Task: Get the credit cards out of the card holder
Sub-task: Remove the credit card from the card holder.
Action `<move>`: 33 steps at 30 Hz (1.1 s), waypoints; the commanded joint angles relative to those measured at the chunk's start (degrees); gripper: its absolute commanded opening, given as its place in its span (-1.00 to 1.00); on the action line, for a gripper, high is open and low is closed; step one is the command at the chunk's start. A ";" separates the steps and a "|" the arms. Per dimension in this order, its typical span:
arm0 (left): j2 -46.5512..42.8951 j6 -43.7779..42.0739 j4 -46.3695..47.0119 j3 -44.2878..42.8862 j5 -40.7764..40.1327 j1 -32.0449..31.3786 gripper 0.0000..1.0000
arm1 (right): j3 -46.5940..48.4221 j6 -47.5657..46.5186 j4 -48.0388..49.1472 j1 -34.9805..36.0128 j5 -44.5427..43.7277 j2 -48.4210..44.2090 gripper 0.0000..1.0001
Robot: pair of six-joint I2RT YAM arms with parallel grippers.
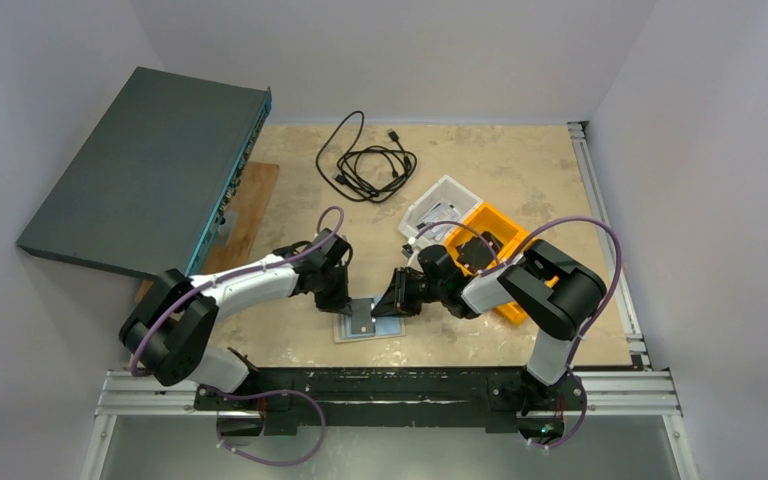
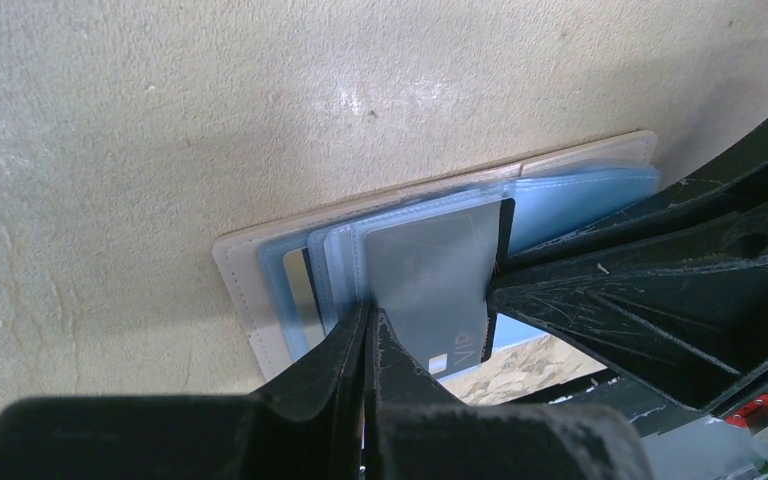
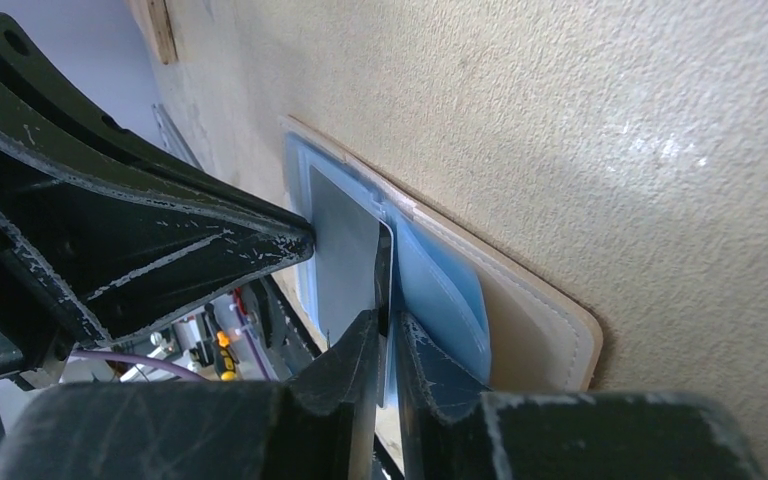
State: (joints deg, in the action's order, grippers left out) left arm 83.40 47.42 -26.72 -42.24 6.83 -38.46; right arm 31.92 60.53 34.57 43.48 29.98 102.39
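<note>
1. Open flat on table (image 1: 520,170), front centre, between arms: card holder (image 2: 245,290), cream outside, blue clear sleeves fanned.
2. Clamped shut on clear sleeve edge beside grey card (image 2: 430,270): left gripper (image 2: 368,345).
3. Barely parted astride same card's edge: right gripper (image 3: 385,335).

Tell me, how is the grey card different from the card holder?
The grey card is grey; the card holder is cream outside with light blue pockets inside. The card sticks up at a tilt; the holder lies open and flat on the table. The card is smaller than the open holder. Both are flat rectangles with rounded corners.
</note>
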 commanded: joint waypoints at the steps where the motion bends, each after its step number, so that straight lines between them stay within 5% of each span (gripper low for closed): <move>1: 3.03 -0.13 -1.82 0.28 -4.05 -0.87 -1.00 | 0.81 -0.59 0.00 0.20 -0.81 0.68 -0.79; 7: 4.09 0.16 -3.46 -0.48 -5.32 -1.09 -1.00 | 0.53 -0.78 -0.31 0.31 -1.23 -0.55 -1.00; 21: 5.07 0.24 -6.95 -0.47 -9.17 -1.05 -1.00 | -1.57 -3.96 -7.46 -1.70 -5.37 -4.89 -1.00; 26: 5.39 0.22 -6.41 -0.65 -8.64 -1.07 -1.00 | -0.69 -4.07 -5.36 -1.69 -3.79 -2.90 -0.47; 33: 5.63 0.22 -5.76 -0.62 -7.82 -1.01 -1.00 | -0.22 -2.66 -1.99 -1.63 -1.63 0.58 -0.48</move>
State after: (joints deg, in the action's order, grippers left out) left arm 85.71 48.71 -29.47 -44.91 4.69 -39.51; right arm 31.42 58.72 32.67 42.06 29.67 99.88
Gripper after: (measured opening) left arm 0.003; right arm 0.282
